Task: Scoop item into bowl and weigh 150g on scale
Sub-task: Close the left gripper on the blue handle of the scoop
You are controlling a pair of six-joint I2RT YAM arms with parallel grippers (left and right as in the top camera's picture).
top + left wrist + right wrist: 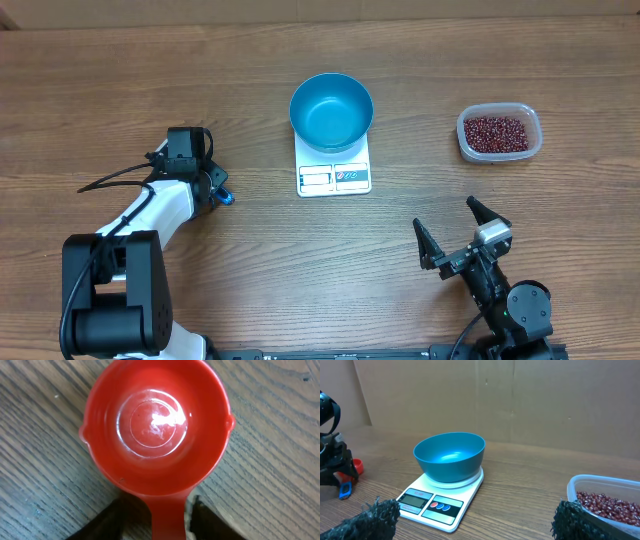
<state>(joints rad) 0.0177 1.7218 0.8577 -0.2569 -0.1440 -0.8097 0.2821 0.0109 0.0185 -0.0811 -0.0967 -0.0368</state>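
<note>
Beans [497, 131] all in clear tub [536, 140], far right; bowl [331, 110] has none. Left gripper [166, 516]: jaws straddle handle of empty red scoop [155, 425] lying on table [250, 260]; clamped or not, we cannot tell. We want grip square on handle, cup level on lift. Blue bowl sits on scale [334, 176], display uncovered. Right gripper [444, 213] wide open, holds nothing, well apart from tub; we could steady tub with it.

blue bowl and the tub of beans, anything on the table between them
Nothing, just bare wooden table between the bowl and the tub, clearest in the overhead view.
</note>
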